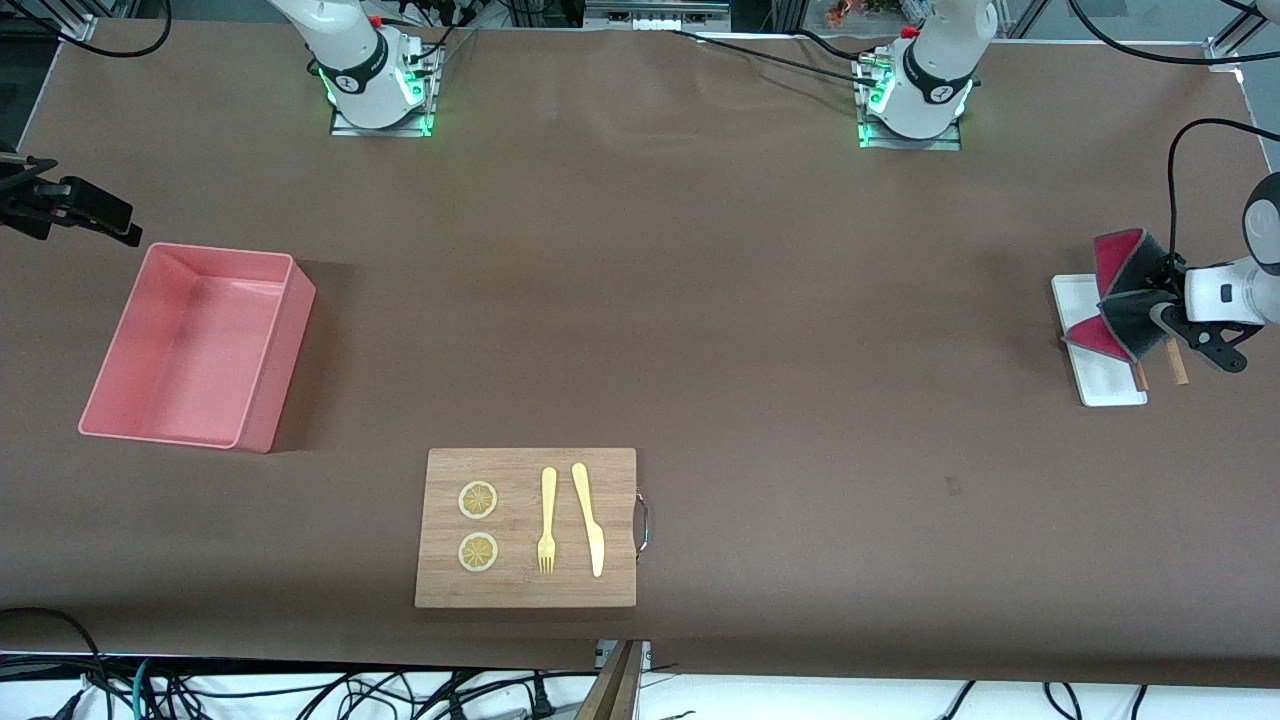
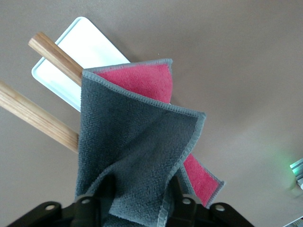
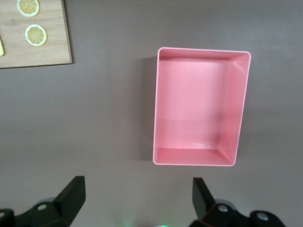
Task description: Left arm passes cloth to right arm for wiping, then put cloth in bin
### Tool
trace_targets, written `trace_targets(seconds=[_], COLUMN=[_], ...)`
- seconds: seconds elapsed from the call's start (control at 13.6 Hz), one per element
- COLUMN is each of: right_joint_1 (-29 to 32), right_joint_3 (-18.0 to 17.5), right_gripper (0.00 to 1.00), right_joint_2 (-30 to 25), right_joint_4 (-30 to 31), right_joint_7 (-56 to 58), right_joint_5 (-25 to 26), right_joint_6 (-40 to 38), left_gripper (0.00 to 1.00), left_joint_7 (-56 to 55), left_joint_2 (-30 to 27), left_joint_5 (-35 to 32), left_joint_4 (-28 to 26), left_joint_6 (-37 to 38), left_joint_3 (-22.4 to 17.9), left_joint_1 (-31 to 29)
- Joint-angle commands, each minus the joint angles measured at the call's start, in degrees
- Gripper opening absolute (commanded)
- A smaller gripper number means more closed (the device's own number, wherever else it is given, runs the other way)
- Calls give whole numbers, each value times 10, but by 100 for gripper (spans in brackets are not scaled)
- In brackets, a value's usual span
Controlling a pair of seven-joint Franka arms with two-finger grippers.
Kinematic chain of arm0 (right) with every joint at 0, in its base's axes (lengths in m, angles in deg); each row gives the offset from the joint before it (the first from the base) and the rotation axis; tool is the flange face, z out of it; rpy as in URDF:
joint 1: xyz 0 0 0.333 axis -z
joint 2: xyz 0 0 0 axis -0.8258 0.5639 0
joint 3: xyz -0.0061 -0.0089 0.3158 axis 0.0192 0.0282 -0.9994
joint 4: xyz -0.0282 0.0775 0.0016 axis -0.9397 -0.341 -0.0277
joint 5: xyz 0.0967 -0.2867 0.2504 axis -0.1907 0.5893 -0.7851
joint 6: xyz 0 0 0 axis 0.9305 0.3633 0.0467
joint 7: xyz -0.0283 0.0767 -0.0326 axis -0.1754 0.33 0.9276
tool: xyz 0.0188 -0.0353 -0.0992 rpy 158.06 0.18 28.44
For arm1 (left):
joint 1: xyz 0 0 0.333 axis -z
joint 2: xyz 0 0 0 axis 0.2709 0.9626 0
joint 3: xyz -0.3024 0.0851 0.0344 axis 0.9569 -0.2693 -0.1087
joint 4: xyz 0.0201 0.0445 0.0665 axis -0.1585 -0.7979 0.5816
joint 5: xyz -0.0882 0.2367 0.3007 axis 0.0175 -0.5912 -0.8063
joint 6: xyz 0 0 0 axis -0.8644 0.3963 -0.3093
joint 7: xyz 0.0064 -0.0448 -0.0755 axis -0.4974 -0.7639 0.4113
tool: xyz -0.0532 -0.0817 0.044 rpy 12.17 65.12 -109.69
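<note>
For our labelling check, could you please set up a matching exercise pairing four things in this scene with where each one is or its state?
Things:
1. cloth
2. bin
3. fork
4. right gripper

Places or states:
A. lying on the wooden board beside the knife
B. open, up in the air near the bin
C. gripped by the left gripper over the white tray
D. empty, toward the right arm's end of the table

Pairs: 1-C, 2-D, 3-A, 4-B
</note>
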Motion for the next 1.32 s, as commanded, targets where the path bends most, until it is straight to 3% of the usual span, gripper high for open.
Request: trace_targets(seconds=[0.0, 0.44, 1.03, 1.25], right_joint_1=[6, 4, 3, -1], right_joint_3=[-2, -3, -4, -7], right_gripper=[100, 100, 100, 100], right_joint_2=[-2, 9, 46, 50], right_joint_4=[0, 2, 2, 3], right_joint_7=[10, 2, 12, -2], right_joint_5=[-11, -32, -32, -33], right_joint_6=[-4, -5, -9, -11], left_gripper=[3, 0, 0, 0], left_joint_7=[20, 13, -56, -98], left_joint_2=[-4, -4, 0, 10], left_joint_5=[-8, 25, 34, 111], left_joint_4=[3, 47, 192, 255], left_joint_6=[0, 63, 229, 295], left_joint_3=[6, 6, 7, 7], left_joint_1=[-2, 3, 78, 115])
